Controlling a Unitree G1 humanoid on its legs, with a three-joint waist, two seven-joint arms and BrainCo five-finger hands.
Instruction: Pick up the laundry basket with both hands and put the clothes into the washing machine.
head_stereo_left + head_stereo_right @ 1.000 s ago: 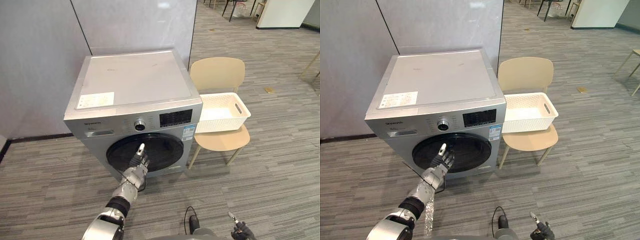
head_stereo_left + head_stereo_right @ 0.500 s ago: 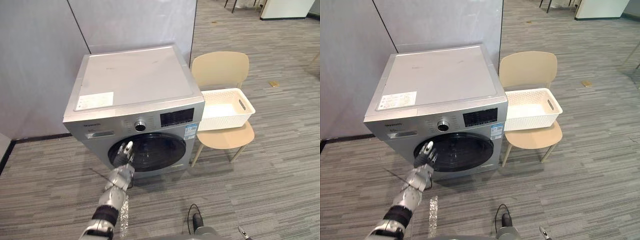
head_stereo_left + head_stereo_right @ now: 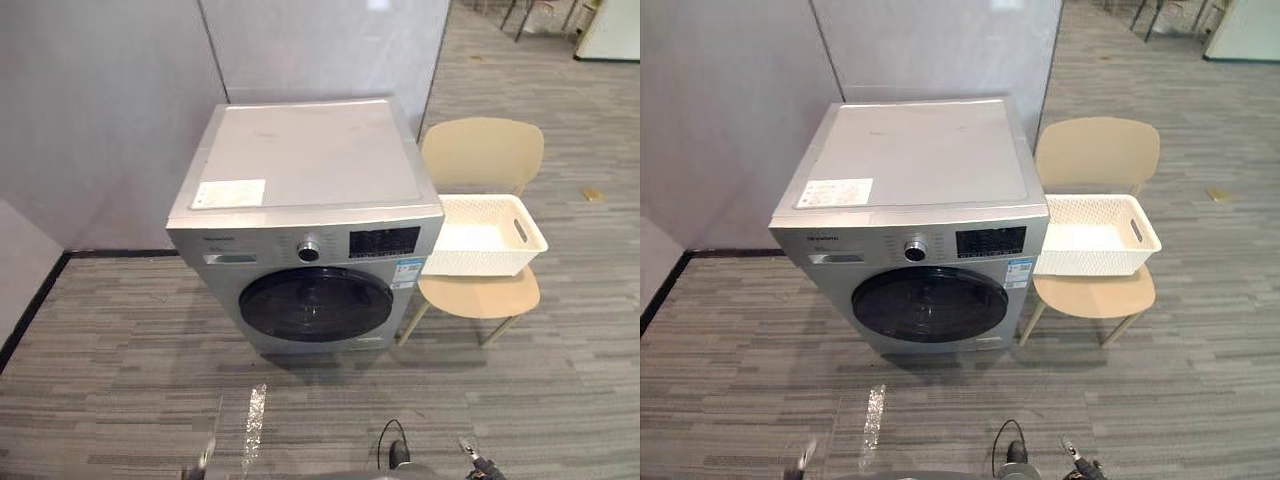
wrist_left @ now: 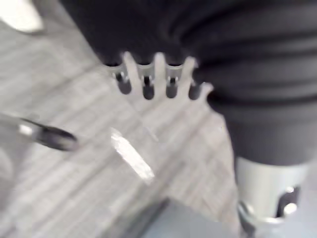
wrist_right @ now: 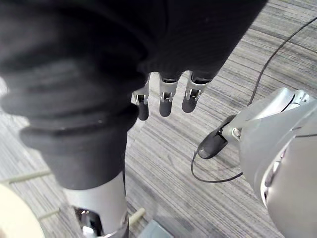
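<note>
The washing machine (image 3: 305, 200) stands on the grey floor (image 3: 100, 350) with its back to a grey partition (image 3: 100, 100), and its round dark door (image 3: 315, 303) is shut. A beige chair (image 3: 482, 150) stands just beside its right side. The white laundry basket (image 3: 480, 262) sits on the chair's seat and leaves a wide strip of it bare at the front (its near end may touch the machine, I cannot tell). The left hand (image 4: 147, 84) hangs low over the floor in front of the machine, fingers loose, thumb held apart, grasping nothing. The right hand (image 5: 166, 99) hangs low over the floor too, well apart from the basket, its fingers relaxed and empty
</note>
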